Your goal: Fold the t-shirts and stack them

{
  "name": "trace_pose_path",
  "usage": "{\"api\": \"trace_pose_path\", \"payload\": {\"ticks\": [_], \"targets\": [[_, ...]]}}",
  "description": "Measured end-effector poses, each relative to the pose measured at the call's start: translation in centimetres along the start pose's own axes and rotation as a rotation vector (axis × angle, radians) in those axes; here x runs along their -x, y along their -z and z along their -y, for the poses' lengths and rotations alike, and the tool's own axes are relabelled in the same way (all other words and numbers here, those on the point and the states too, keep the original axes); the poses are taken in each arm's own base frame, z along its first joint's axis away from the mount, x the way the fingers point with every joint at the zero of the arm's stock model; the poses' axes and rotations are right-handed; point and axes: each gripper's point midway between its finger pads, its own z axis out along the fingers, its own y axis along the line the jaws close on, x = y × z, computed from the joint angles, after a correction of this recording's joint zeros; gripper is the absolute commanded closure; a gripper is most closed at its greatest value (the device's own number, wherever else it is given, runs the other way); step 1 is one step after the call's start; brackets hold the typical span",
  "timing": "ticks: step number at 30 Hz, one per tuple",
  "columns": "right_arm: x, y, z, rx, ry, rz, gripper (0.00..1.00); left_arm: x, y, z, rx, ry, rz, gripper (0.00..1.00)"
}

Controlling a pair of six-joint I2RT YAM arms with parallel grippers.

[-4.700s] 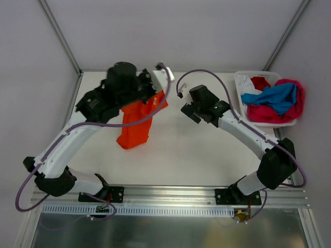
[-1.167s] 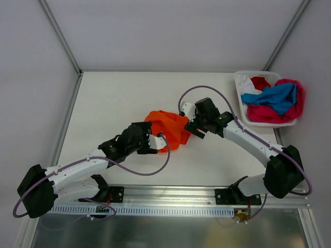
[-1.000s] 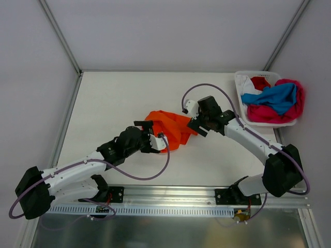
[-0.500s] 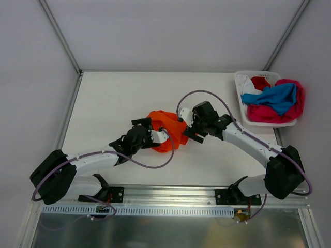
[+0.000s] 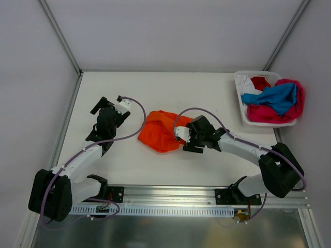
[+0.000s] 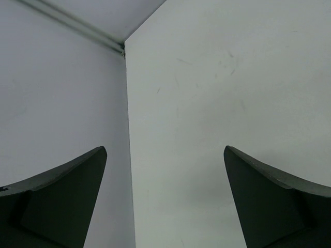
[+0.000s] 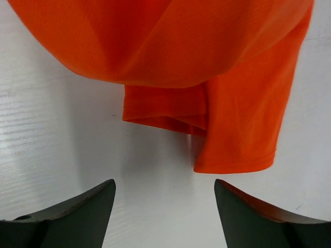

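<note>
A vivid orange t-shirt [image 5: 161, 132] lies crumpled in a heap at the middle of the table. In the right wrist view its sleeve and hem [image 7: 235, 129] hang just beyond the fingertips. My right gripper [image 5: 182, 138] sits at the heap's right edge, open, with only bare table between its fingers [image 7: 164, 182]. Over the table's left side, well apart from the shirt, my left gripper [image 5: 110, 102] is wide open and empty. The left wrist view shows only its own gripper [image 6: 164, 150], the tabletop and the wall.
A white plastic basket [image 5: 239, 78] stands at the back right. It holds a blue shirt [image 5: 276, 97], a magenta-pink one [image 5: 292, 111], a red one [image 5: 261, 82] and a white one [image 5: 249, 87]. Enclosure walls and a metal corner post [image 6: 77, 28] border the table.
The left gripper has let go of the orange shirt and swung away to the left and back. The right gripper shifted slightly toward the heap's near right edge, and the shirt has settled.
</note>
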Motion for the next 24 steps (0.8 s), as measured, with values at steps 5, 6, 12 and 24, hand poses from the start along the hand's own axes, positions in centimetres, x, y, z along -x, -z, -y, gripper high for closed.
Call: {"api": "trace_pose_path", "payload": {"ticks": [5,6,12,24], "targets": [[-1.3,-1.7,-0.2,-0.035,0.043,-0.022,0.20,-1.3,1.2,-4.0,0.105,0.094,-0.026,0.01],[-1.1,-1.9,0.5,-0.065,0.047,-0.018,0.21,-1.4,1.5,-4.7,0.123,0.106,-0.023,0.01],[-0.8,-3.5,4.6,-0.254,0.067,-0.044,0.22,-0.9,2.7,-5.7,0.151,0.138,0.008,0.01],[-3.2,-5.1,6.3,-0.337,0.095,-0.200,1.00,-1.5,4.6,-4.9,0.103,0.139,0.037,0.01]]}}
